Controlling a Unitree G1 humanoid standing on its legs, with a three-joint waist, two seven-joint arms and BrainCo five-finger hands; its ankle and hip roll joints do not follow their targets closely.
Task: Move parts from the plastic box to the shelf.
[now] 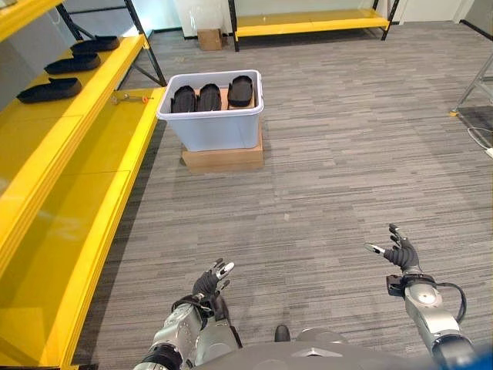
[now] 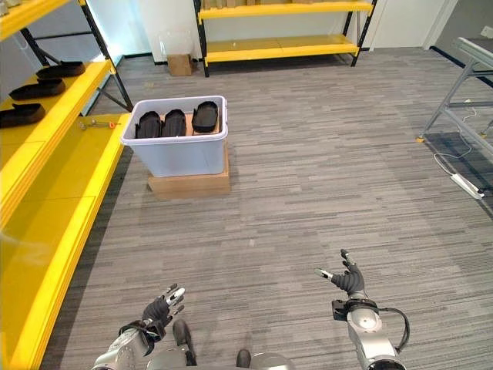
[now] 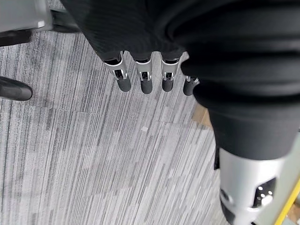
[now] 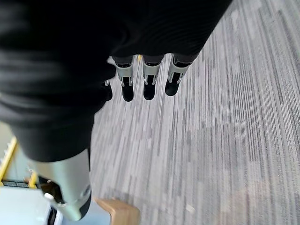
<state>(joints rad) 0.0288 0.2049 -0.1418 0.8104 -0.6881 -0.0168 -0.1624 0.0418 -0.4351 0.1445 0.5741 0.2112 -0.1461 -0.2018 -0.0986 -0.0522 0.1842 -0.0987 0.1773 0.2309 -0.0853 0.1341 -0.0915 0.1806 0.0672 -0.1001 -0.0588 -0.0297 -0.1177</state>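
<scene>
A pale blue plastic box (image 1: 209, 123) stands on a flat wooden block (image 1: 223, 159) on the grey carpet, beside the yellow shelf (image 1: 69, 154) on the left. Three black parts (image 1: 209, 97) lie side by side in the box. Three more black parts (image 1: 50, 90) rest on the shelf's upper level at the far left. My left hand (image 1: 209, 284) hangs low near the bottom of the view, open and holding nothing. My right hand (image 1: 399, 253) hovers at the lower right, fingers spread, also holding nothing. Both hands are well short of the box.
A small orange-handled tool (image 1: 129, 97) lies on the lower shelf level near the box. A second yellow rack (image 1: 308, 23) and a cardboard box (image 1: 209, 38) stand at the back. A metal frame (image 2: 454, 100) and a power strip (image 2: 467, 185) are at the right.
</scene>
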